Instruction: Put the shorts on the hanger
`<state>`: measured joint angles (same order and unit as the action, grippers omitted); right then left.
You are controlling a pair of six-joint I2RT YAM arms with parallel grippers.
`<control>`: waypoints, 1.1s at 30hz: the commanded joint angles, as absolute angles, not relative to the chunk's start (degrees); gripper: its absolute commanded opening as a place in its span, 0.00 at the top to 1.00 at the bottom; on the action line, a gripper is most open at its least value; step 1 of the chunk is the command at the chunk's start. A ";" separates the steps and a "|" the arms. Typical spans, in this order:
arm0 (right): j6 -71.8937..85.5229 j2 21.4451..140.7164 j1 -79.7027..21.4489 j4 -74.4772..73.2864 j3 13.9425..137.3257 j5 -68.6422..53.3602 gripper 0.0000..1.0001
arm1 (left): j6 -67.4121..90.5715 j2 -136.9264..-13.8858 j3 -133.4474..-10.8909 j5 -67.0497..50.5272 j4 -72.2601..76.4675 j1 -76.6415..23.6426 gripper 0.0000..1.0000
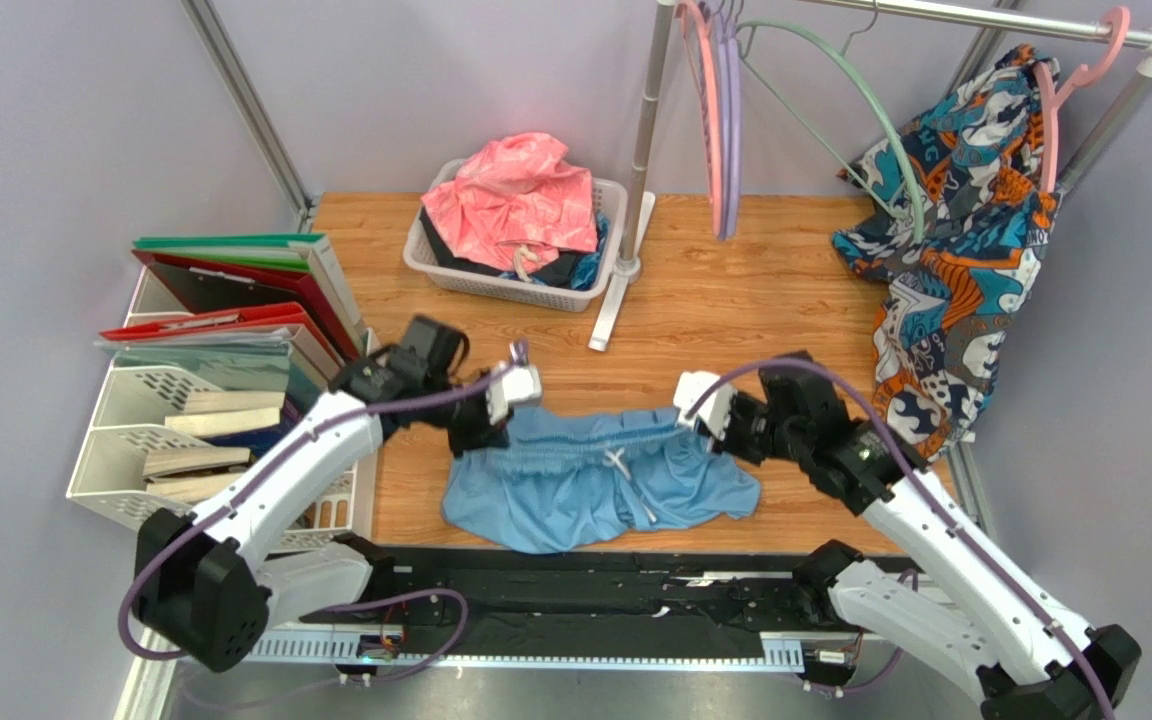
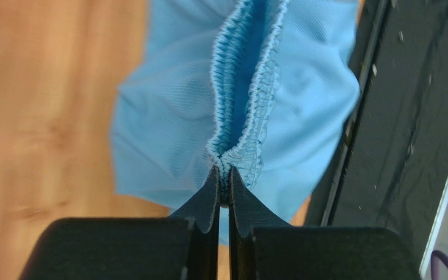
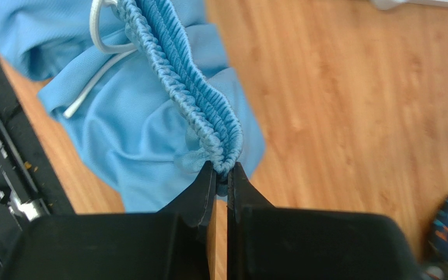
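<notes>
Light blue shorts (image 1: 597, 483) are draping onto the wooden table (image 1: 717, 315). Left gripper (image 2: 223, 178) and right gripper (image 3: 221, 172) are each pinching a waistband end, jaws clamped tight.

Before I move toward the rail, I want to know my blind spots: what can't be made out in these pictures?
- Top view: left pincer and right pincer tips, hidden beneath their own wrists.
- Wrist views: shorts legs cut off by frame edges; mint-green hanger out of frame.
- Top view: hanger's hook too thin to trace.
</notes>
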<state>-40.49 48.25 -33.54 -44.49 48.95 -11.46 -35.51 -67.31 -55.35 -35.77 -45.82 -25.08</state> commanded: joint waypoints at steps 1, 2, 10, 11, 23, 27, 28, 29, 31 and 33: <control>-45.87 44.65 -35.50 -37.45 37.90 -13.28 0.99 | -41.75 -63.02 -44.40 -27.19 -36.75 -31.01 1.00; -46.40 44.65 -36.81 -36.40 34.31 -12.49 0.97 | -41.40 -64.32 -42.91 -26.03 -35.26 -31.81 1.00; -44.67 45.98 -37.79 -42.78 37.69 -9.76 0.08 | -41.04 -66.73 -45.43 -24.42 -41.28 -31.99 0.49; -43.87 44.66 -37.79 -44.80 39.45 -9.84 0.07 | -40.35 -65.06 -47.01 -24.96 -42.70 -31.99 0.47; -27.70 41.91 -37.79 -66.97 80.05 -5.73 0.00 | -21.98 -53.88 -72.32 -29.09 -51.51 -31.99 0.01; -22.06 46.22 -37.18 -66.71 86.03 3.70 0.00 | -23.29 -54.49 -75.05 -31.11 -51.15 -31.99 0.01; -22.84 46.75 -35.44 -67.32 87.61 2.56 0.00 | -22.07 -54.93 -76.10 -31.03 -50.54 -31.99 0.01; -23.20 48.06 -34.81 -67.76 90.41 1.85 0.00 | -21.54 -55.28 -76.81 -31.03 -50.54 -31.99 0.01; -22.59 49.65 -32.71 -67.94 93.59 1.40 0.00 | -19.70 -55.72 -77.95 -32.34 -50.10 -31.99 0.01; -20.05 54.63 -30.95 -68.20 99.88 4.55 0.01 | -18.46 -55.81 -77.70 -35.22 -48.35 -31.99 0.01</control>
<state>-25.43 49.39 -33.74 -66.83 90.61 -0.69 -23.18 -55.46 -75.64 -30.44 -50.13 -32.12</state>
